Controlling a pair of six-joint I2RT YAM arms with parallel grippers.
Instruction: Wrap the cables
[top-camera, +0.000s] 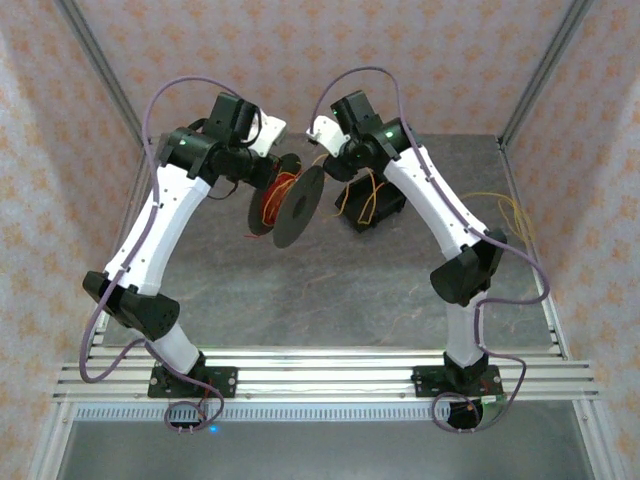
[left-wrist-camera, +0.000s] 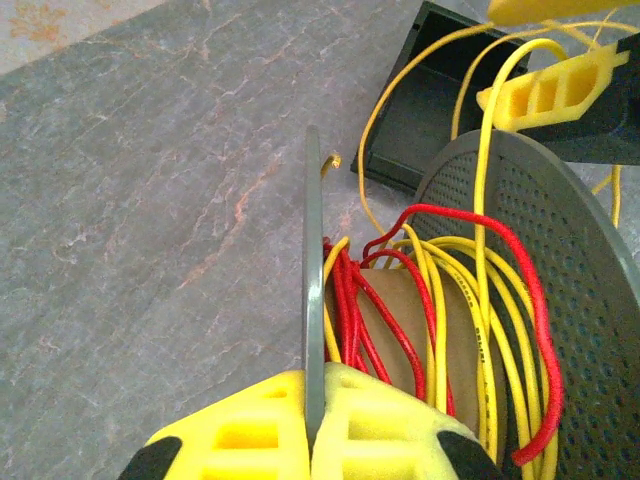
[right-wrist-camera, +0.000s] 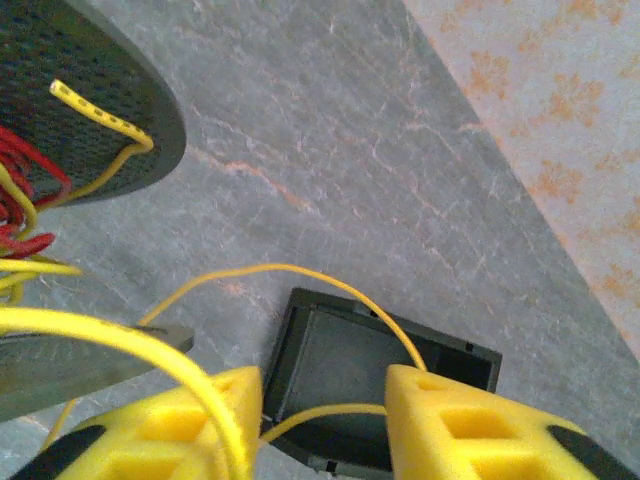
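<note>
free: near table (top-camera: 300, 300) | blocked: spool (top-camera: 300, 205), black box (top-camera: 385, 212), cables (top-camera: 510, 215) trailing right

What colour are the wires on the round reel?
Yellow and red. The wires on the reel show best in the left wrist view.
</note>
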